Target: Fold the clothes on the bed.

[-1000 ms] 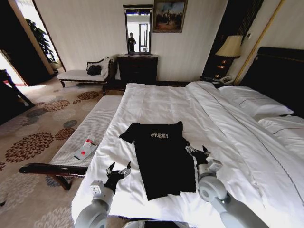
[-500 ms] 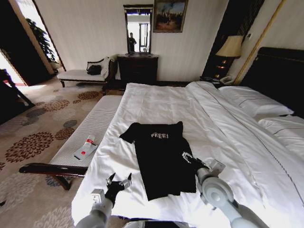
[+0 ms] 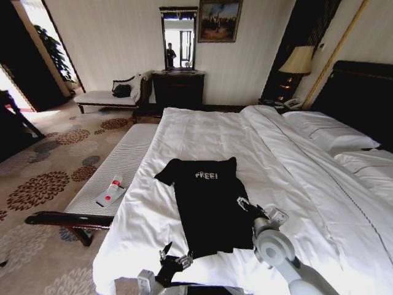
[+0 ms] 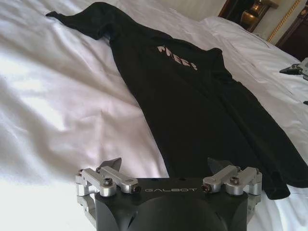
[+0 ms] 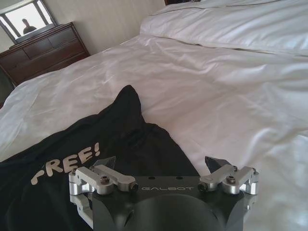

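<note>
Left tool (image 3: pixel 175 260) low and near, jaws apart; right tool (image 3: pixel 256 208) farther forward, jaws likewise apart.

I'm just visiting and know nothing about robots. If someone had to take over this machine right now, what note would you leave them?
Left gripper: open, holding nothing, low at the near edge of the bed, just short of the hem of the black T-shirt.
Right gripper: open, holding nothing, at the shirt's right edge, about mid-length.
The shirt lies flat on the white bedding, "FREE!" print up, collar pointing away from the robot, one sleeve spread out to the left.
Done: nothing folded or grasped.
Left: grasp the shirt and make every fold.
</note>
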